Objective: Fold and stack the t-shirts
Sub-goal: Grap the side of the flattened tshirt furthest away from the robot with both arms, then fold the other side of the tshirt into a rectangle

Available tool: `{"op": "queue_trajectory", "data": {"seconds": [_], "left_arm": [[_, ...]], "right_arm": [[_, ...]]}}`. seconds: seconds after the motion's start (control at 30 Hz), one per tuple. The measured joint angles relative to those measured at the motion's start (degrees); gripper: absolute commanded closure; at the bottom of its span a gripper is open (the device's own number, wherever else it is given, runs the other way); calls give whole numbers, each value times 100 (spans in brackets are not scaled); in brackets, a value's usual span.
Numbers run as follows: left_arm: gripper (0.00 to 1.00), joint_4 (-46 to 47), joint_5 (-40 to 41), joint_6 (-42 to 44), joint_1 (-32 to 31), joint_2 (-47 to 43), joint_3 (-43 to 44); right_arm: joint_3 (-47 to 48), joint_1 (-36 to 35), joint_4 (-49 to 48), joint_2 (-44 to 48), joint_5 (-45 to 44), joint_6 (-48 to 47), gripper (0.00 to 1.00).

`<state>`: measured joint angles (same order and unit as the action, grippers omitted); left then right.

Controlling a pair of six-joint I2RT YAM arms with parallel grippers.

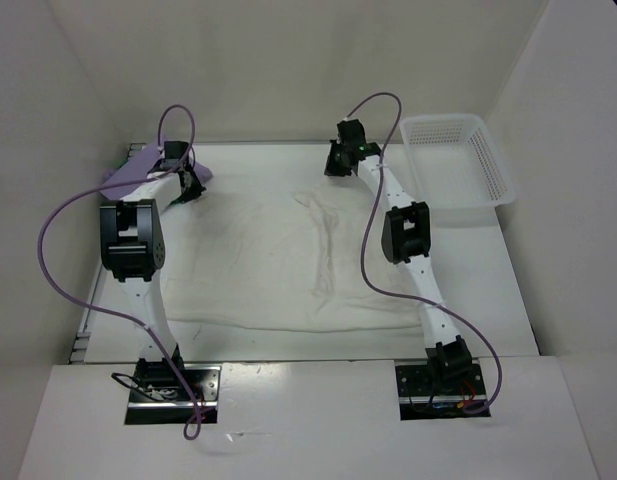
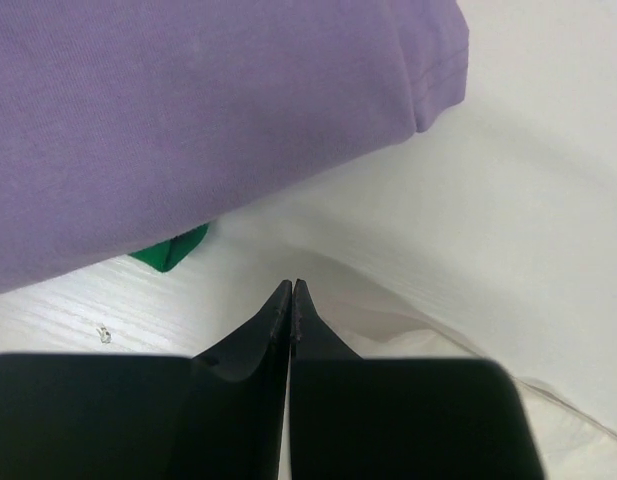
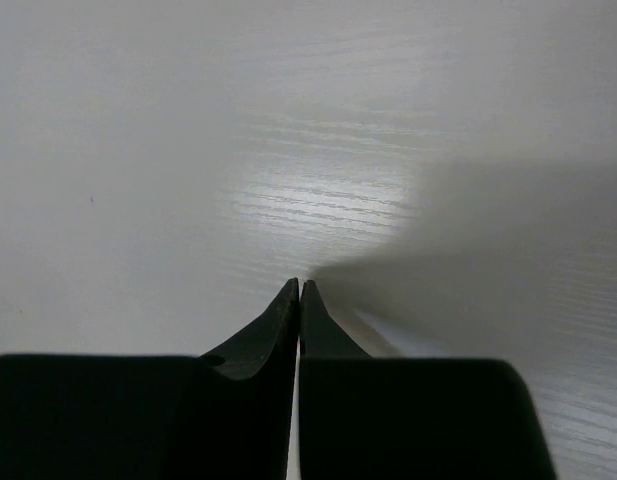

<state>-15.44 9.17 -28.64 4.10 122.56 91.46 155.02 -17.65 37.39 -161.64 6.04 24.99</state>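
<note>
Hovering over the table (image 3: 288, 150), your right gripper (image 3: 299, 290) is pinched shut, empty; left gripper (image 2: 291, 292) closed too, near the purple t-shirt (image 2: 188, 120).

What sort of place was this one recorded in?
Probably a lab test booth, not a home: plain white panels wall in a white table, with the left arm and right arm bolted at its near edge, purple cables exposed.

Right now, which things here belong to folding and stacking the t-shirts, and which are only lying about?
For the job:
- white shirt
- purple shirt
- green shirt

Lying about:
- basket
</note>
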Motion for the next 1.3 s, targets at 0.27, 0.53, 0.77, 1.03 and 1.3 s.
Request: {"op": "queue_trajectory", "data": {"seconds": [0.27, 0.53, 0.77, 1.03, 1.3], "left_arm": [[100, 4, -57, -2, 0, -273, -197], [100, 35, -146, -9, -2, -968, -680], [100, 92, -249, -11, -2, -1335, -890], [100, 85, -365, -11, 17, -2057, -1711], [100, 13, -503, -31, 271, -3062, -2332]], "right_arm": [[286, 127, 426, 210, 107, 72, 100], [-4017, 509, -378, 3405, 367, 79, 100], [-6496, 737, -1134, 5344, 339, 61, 100], [-8240, 778, -1172, 6655, 315, 90, 100], [-9755, 780, -940, 8806, 278, 439, 100]]}}
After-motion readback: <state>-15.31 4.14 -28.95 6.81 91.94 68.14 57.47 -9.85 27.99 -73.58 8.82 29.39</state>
